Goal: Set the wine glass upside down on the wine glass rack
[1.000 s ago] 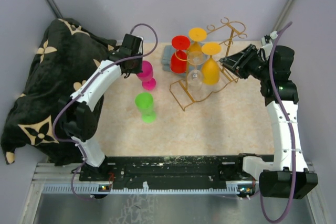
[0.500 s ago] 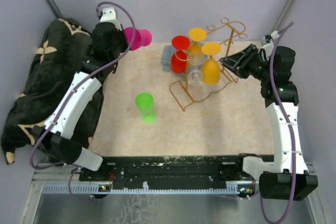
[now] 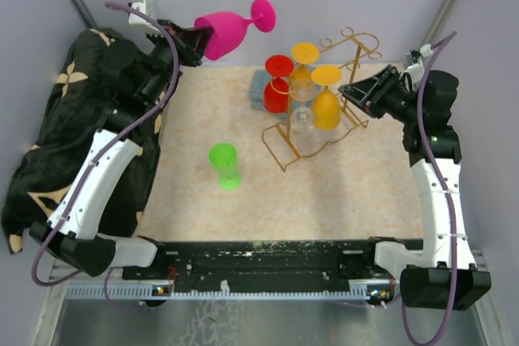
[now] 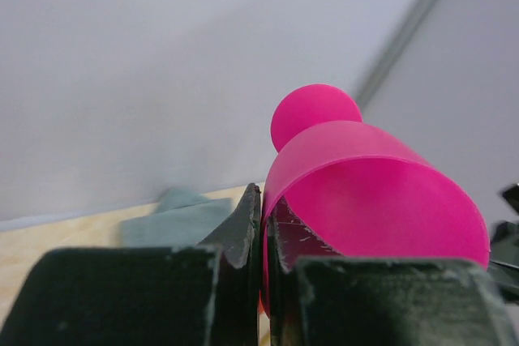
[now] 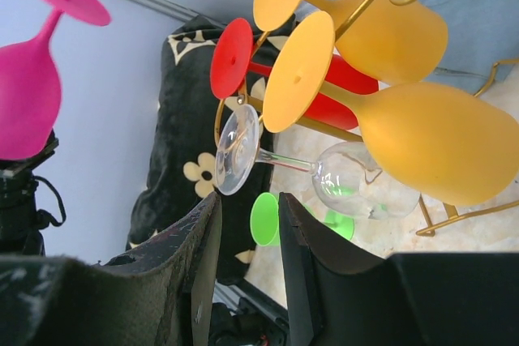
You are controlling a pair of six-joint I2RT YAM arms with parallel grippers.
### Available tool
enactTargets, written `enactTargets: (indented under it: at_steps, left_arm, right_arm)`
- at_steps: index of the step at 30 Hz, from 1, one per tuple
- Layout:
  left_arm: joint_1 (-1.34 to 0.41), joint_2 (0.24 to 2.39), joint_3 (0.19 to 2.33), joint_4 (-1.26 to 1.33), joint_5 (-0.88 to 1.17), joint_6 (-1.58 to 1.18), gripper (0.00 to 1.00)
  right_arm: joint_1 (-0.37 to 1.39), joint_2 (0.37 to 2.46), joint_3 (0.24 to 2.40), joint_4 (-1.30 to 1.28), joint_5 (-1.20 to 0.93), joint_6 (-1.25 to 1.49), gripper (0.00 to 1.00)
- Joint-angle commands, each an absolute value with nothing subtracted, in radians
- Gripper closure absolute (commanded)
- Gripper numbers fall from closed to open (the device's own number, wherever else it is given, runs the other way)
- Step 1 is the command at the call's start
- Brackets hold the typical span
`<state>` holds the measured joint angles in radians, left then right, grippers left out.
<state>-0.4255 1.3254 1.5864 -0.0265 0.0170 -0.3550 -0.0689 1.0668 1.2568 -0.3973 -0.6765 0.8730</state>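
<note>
My left gripper [image 3: 197, 38] is shut on the rim of a pink wine glass [image 3: 231, 28] and holds it high at the back left, lying sideways, foot toward the right. The left wrist view shows the rim pinched between my fingers [image 4: 264, 228], the pink glass [image 4: 369, 200] and its foot beyond. The gold wire rack [image 3: 312, 131] stands at the back middle with red [image 3: 277, 87], two orange [image 3: 325, 101] and a clear glass [image 3: 301, 111] hanging upside down. A green glass [image 3: 225, 164] stands upright on the table. My right gripper [image 3: 350, 96] is open and empty, just right of the rack.
A black blanket with cream flowers [image 3: 57, 135] lies along the left side. A grey-blue cloth [image 3: 258, 87] lies behind the rack. The right wrist view shows the rack's glasses [image 5: 389, 127] and the green glass [image 5: 272, 218] beyond my fingers.
My left arm has lifted the pink glass off the table, swung it up and back, and turned it on its side with the foot to the right. The right arm has stayed still.
</note>
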Motion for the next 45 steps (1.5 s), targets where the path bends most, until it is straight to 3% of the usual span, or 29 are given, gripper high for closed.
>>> enactTargets:
  at_steps: [1,9,16,21,28,33,45]
  left_arm:
    - [-0.42,1.33,1.622,0.127,0.329,-0.523,1.0]
    - [-0.29,1.397,1.551,0.562,0.717,-0.979,1.0]
    - [-0.229,1.489,1.51,0.851,0.842,-1.257,1.0]
    - [-0.204,1.602,1.487,1.24,0.889,-1.607,1.0]
    - [-0.204,1.669,1.496,1.385,0.884,-1.781,1.0]
    - [-0.204,1.723,1.521,1.535,0.857,-1.923,1.0]
    - [-0.232,1.769,1.579,1.67,0.788,-2.07,1.0]
  right_arm:
    - [-0.074,1.04,1.297,-0.32,-0.696,0.865,0.65]
    - [-0.075,1.044,1.304,-0.296,-0.712,0.865,0.65]
    - [-0.074,1.046,1.287,-0.197,-0.769,0.894,0.65]
    - [-0.067,1.061,1.279,-0.037,-0.856,0.958,0.65]
    - [-0.021,1.117,1.248,0.359,-0.975,1.173,0.65]
    - [0.012,1.18,1.218,0.788,-1.027,1.43,0.64]
    - [0.113,1.412,1.345,1.469,-0.973,1.916,0.62]
